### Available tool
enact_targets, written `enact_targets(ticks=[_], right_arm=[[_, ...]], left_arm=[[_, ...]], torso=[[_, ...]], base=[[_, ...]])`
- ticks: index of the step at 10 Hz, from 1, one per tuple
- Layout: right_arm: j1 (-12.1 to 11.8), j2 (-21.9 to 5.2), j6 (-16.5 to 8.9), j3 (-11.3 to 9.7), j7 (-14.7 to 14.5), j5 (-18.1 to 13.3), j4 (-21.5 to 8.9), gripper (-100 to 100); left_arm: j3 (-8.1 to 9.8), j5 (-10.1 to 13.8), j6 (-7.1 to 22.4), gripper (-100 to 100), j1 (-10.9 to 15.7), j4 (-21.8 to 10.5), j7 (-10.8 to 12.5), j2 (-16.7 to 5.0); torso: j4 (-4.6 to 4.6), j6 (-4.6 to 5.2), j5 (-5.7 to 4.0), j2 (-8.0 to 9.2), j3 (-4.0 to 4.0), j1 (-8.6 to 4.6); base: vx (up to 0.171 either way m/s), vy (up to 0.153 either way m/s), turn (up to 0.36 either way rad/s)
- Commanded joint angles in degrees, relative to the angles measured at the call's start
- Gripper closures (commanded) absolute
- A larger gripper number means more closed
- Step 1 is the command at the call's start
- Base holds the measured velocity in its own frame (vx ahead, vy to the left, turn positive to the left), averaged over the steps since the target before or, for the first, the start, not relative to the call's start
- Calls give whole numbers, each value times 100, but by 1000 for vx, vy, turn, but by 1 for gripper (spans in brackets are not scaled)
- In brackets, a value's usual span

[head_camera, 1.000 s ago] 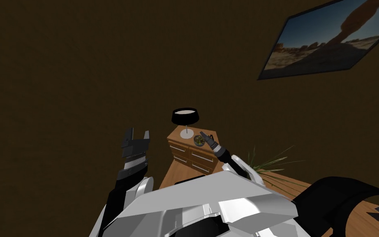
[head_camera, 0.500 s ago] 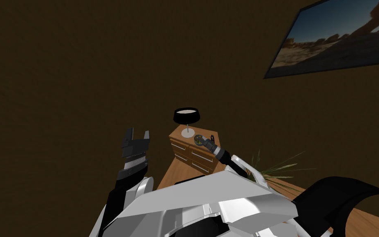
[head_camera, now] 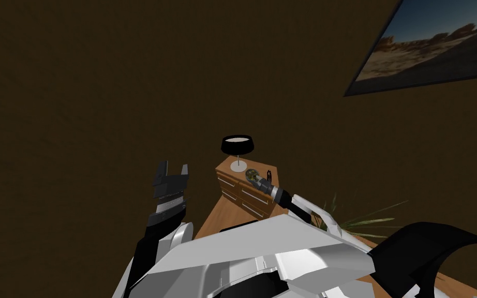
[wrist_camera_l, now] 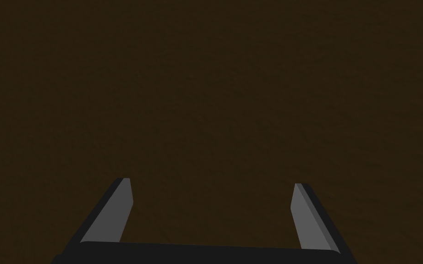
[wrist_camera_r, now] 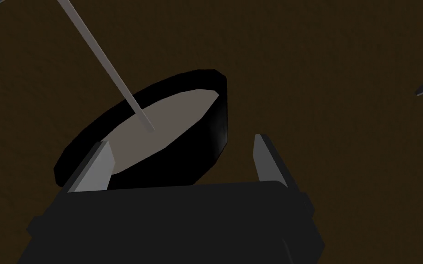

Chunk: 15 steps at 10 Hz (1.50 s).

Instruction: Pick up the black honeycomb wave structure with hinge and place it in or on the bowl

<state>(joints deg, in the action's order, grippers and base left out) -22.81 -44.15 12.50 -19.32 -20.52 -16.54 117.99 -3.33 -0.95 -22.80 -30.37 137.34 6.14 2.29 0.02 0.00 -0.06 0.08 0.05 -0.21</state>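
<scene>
My right pincer (wrist_camera_r: 180,140) stands wide open and empty, above a brown wooden chest of drawers (head_camera: 242,194).

It hovers at a small round bowl with greenish contents (head_camera: 249,174). A small black upright piece (head_camera: 268,174), probably the honeycomb structure, stands just beside the bowl, not in it. A black-shaded lamp (head_camera: 237,145) rises behind. Grasping and placing both seem left to do. My left pincer (wrist_camera_l: 212,182), open and empty, is raised well apart.
</scene>
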Motion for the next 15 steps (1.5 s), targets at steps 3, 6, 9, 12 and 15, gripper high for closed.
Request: enact_targets(ticks=[3, 6, 9, 12, 15], right_arm=[[-40, -544, -123, -168, -454, -220, -186, -100], [11, -1064, -327, -408, -949, -503, -464, -100], [32, -1422, -426, -522, -1305, -643, -606, -100], [66, -1924, -612, -730, -1806, -917, -890, -100], [80, -2196, -699, -824, -2185, -1050, -1032, -100]], left_arm=[[0, 0, 0, 0, 0, 0, 0, 0], [1, 0, 0, 0, -1, 0, 0, 0], [0, 0, 0, 0, -1, 0, 0, 0], [1, 0, 0, 0, -2, 0, 0, 0], [0, 0, 0, 0, -1, 0, 0, 0]], torso=[[0, 1, -1, -3, -1, -4], [-2, 4, 0, -12, -6, 1], [-2, 2, 1, -10, -5, 3], [-2, 6, 0, -14, -7, 3], [-2, 3, 0, -14, -7, 3]], base=[[-37, -44, 139], [-28, -36, 167], [-29, -30, 128], [-24, -31, 164], [-22, -28, 113]])
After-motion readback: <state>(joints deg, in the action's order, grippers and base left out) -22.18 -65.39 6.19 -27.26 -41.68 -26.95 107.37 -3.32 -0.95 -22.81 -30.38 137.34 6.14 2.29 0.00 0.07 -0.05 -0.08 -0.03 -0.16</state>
